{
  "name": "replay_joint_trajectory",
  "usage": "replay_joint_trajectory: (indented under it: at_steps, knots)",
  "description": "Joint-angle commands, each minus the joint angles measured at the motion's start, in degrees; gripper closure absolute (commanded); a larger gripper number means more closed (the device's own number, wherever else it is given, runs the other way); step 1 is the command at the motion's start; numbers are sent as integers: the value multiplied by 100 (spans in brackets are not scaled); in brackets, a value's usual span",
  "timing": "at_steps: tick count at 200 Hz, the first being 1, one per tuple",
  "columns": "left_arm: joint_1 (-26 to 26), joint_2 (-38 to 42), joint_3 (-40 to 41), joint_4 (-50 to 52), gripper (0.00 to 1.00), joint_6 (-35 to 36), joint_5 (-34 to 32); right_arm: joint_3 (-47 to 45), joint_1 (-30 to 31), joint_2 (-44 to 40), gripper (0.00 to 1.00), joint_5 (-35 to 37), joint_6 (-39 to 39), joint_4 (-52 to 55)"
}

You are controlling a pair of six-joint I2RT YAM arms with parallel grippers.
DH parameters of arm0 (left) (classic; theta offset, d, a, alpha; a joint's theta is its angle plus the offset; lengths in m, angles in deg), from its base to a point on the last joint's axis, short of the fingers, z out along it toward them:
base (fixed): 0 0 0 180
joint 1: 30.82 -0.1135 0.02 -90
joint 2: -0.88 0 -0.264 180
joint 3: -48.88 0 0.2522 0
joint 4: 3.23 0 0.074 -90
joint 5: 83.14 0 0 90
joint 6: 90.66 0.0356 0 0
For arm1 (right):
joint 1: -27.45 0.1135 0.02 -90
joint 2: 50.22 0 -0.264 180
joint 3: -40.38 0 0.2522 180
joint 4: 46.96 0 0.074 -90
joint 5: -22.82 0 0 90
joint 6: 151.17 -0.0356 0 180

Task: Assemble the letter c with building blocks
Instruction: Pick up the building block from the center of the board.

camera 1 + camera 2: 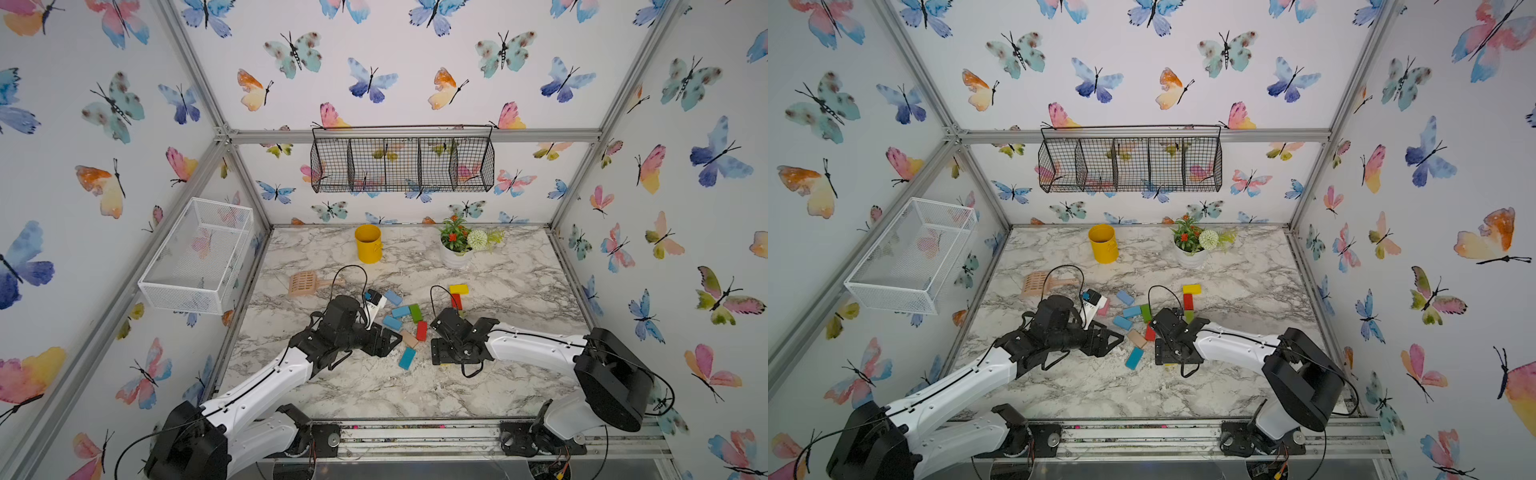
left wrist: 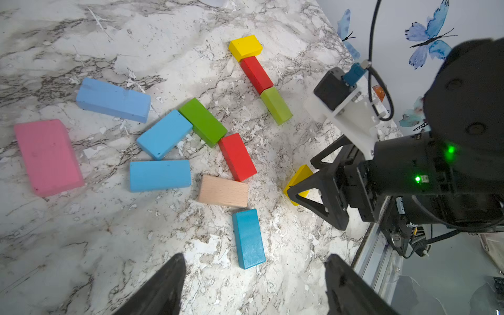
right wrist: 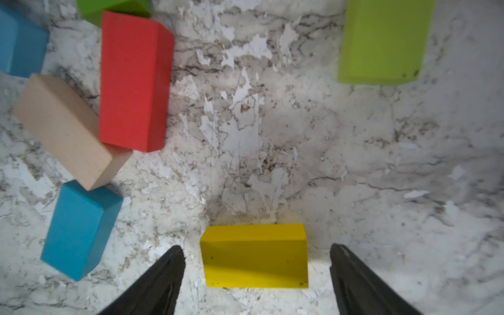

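The right end effector [image 3: 255, 246] is spread wide, nothing held — the yellow block [image 3: 255, 256] lies flat on the counter [image 3: 381, 163] between its jaws, untouched. It is judged light, rigid and smooth-painted; the two end faces should be gripped squarely.

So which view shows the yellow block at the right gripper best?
The right wrist view: the yellow block lies whole inside the open right gripper. The left wrist view shows half, behind that gripper; both top views, barely a sliver.
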Motion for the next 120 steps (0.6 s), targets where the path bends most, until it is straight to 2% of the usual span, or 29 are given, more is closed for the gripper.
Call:
replay_joint_trajectory:
  at_steps: [1,24,120]
  knots:
    - [27,-17,-9,16,19,-24,-50,129,64,151,12,144,-79,211]
    - [29,-122,-35,14,19,-24,-33,112,82,215,14,126,-70,145]
    - [29,-240,-79,14,20,-15,-7,109,82,-19,39,267,-87,209]
